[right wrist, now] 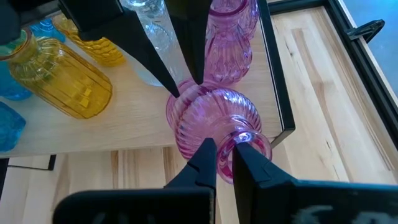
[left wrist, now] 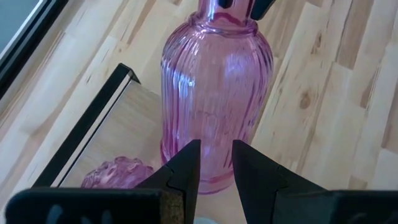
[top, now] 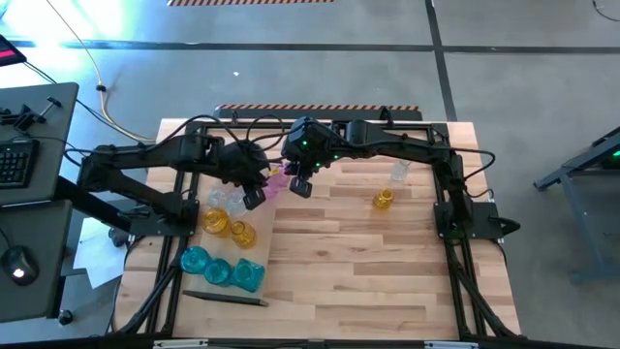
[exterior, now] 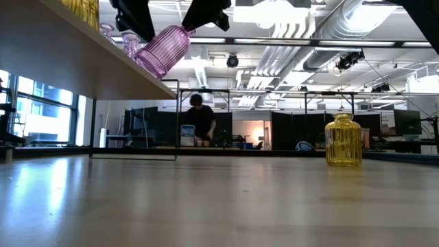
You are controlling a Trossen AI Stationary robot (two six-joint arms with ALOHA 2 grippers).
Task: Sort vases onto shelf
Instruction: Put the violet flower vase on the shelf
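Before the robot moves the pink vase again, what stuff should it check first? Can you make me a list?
1. Right gripper pinching the tilted pink ribbed vase at its neck: ok.
2. Left gripper pinching the vase's base end: not ok, it is only beside the vase.
3. Vase upright: not ok, it is tilted in the low view.
4. Vase lifted above the shelf: not ok, its base end is down at the shelf's edge.
5. Free shelf spot under it: cannot tell; another pink vase and a clear vase stand close by.
6. Yellow vase on the tabletop out of the way: ok.
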